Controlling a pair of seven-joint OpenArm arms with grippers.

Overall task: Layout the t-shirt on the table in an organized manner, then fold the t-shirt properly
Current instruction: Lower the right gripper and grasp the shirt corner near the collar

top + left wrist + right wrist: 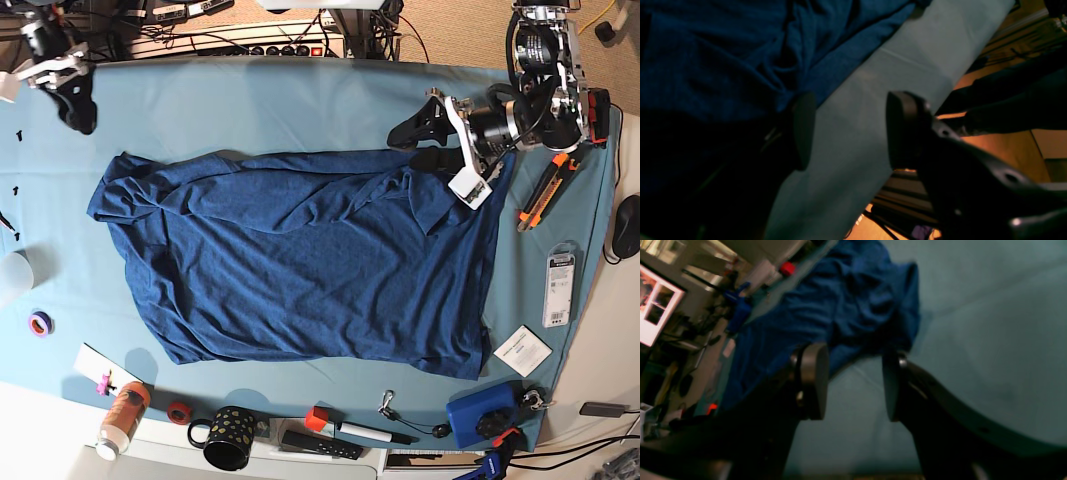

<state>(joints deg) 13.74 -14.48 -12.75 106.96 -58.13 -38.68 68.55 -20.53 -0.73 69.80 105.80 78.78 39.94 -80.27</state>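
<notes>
lying mostly spread across the middle of the counter (300,110), the t-shirt (300,260) stays rumpled along its upper edge. left end effector (428,135), upper right, and right end effector (78,108), upper left, both stand apart, empty. pinching only a wrinkle's top layer could drag the cloth into fresh bunching.

Bottom edge: black dotted mug (229,437), orange bottle (121,415), white marker (350,428), blue box (484,416). Right side: orange cutter (541,194), white card (522,350). Left: purple tape roll (39,323).

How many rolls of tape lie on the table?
2. A purple roll of tape lies near the left edge; a red roll of tape lies near the front edge, beside the black mug. Others may be hidden.
</notes>
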